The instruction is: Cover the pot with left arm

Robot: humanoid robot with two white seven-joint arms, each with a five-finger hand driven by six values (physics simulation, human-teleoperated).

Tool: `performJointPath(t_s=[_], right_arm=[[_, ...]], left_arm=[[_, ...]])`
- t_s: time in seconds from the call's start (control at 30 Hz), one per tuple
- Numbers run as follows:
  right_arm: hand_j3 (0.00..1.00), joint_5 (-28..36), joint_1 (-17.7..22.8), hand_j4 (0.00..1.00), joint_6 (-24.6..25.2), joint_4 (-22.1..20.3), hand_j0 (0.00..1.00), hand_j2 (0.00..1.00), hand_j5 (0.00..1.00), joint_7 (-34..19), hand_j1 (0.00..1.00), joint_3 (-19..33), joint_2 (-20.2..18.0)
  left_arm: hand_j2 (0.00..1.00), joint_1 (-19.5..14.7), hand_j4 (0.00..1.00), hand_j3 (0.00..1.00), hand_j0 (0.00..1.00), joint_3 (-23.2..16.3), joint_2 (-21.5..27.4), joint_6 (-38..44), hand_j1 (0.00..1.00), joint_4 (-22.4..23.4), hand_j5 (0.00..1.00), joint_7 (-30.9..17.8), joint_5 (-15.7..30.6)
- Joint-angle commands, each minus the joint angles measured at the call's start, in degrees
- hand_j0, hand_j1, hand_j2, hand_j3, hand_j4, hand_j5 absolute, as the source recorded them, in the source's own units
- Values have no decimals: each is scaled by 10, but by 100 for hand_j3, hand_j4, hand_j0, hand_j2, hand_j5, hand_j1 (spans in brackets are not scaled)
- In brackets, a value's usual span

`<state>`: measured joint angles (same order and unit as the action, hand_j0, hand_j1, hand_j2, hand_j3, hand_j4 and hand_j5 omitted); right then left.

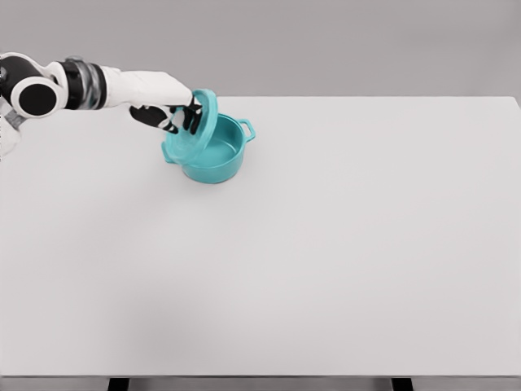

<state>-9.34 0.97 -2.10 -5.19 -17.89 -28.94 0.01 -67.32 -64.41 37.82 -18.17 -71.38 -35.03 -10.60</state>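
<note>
From the head camera, I see my left arm [81, 85] reaching in from the upper left edge, stretched almost level across the far left part of the white table [326, 261]. Its hand [167, 104] is clenched on the teal lid [195, 126], dark fingers [181, 119] wrapped about the lid's upper part, near where a knob would sit, though the knob itself is hidden behind them. The lid is not flat: I hold it steeply tilted, nearly on edge, its top face toward the hand and its underside turned to the right, toward the pot's opening. Its lower rim comes down at the pot's left side, and I cannot tell whether the two touch there. The teal pot [218, 155] stands upright on the table in the far left quarter, just right of the hand and well apart from every table edge but the far one. Its mouth is uncovered, and the inside wall and floor show plainly. One loop handle [247, 128] sticks out at the pot's upper right; a second, at lower left, is mostly masked by the lid. A faint shadow lies under the pot. The tabletop runs on toward me, with dark table legs [119, 384] showing at the bottom edge below its near rim.
</note>
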Motion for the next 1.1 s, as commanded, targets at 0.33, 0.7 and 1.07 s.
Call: performJointPath(t_s=[0.33, 0.7, 1.07], right_arm=[[100, 0, 0, 100, 0, 0, 100, 100, 100, 1, 100, 0, 0], [100, 0, 0, 100, 0, 0, 100, 100, 100, 1, 100, 0, 0], [100, 0, 0, 100, 0, 0, 100, 100, 100, 0, 100, 0, 0]], left_arm=[[53, -2, 53, 53, 53, -5, -19, 2, 53, 9, 53, 0, -13], [68, -1, 68, 68, 68, -14, -34, 2, 68, 25, 68, 0, -21], [76, 2, 76, 76, 76, -23, -34, 2, 76, 25, 76, 0, -21]])
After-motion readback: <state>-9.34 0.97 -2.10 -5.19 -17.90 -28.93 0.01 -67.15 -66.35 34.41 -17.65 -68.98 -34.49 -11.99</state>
